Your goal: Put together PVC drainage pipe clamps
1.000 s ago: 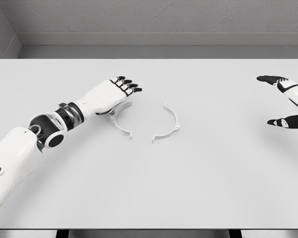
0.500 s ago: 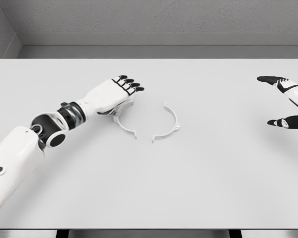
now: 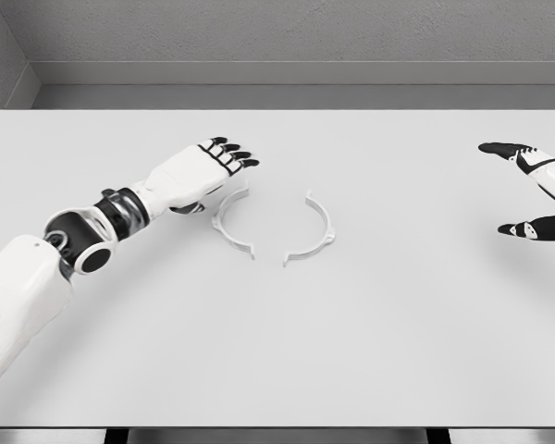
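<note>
— Across the whole view, what lies lowest?
— A white table (image 3: pixel 277 351), with a grey wall (image 3: pixel 277 32) behind it.
— And the arms?
— The left arm (image 3: pixel 37 277) reaches in from the lower left. Its left hand (image 3: pixel 199 171) hovers palm down, fingers stretched out and relaxed, holding nothing. The right hand (image 3: pixel 536 190) shows at the right edge, fingers spread, also empty.
— Where are the clamp parts?
— Two white half-rings lie near the table's middle. The left half (image 3: pixel 229 227) sits just beside the left hand, partly under it. The right half (image 3: pixel 314 231) faces it, a gap between them.
</note>
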Controlling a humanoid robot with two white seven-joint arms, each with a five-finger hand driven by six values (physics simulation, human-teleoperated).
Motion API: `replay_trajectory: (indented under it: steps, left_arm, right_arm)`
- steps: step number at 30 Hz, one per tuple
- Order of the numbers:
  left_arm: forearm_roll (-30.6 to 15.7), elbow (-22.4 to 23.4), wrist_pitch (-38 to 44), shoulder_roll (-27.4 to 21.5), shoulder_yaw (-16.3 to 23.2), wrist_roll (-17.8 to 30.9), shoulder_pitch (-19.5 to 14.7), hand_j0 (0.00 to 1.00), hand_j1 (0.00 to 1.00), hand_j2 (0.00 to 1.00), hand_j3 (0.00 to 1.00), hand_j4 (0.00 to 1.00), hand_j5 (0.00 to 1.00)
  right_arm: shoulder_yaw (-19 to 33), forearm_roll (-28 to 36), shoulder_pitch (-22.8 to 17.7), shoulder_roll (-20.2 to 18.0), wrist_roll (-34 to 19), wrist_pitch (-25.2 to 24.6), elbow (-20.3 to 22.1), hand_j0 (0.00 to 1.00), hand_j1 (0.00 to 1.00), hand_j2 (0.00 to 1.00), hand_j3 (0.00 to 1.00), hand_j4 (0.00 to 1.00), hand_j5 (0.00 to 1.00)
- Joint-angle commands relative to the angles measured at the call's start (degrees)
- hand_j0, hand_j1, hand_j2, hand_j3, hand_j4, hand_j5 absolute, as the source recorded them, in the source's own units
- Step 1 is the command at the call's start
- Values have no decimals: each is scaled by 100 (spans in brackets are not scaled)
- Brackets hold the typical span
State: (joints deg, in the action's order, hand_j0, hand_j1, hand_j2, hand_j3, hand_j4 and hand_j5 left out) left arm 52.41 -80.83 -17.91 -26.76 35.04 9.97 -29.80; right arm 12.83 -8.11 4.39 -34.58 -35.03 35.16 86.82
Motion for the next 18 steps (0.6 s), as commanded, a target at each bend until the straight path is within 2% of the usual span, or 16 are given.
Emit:
replay_trajectory:
  steps: [1,18]
  left_arm:
    - [-20,-3,7,-31,-6,-4,9,100,100,100,100,100,100]
    - [-20,-55,-37,13,46,5,35,100,100,100,100,100,100]
  right_arm:
    - [1,46,0,-5,3,-16,11,100,100,100,100,100,100]
    - [1,46,0,-5,3,-16,28,100,100,100,100,100,100]
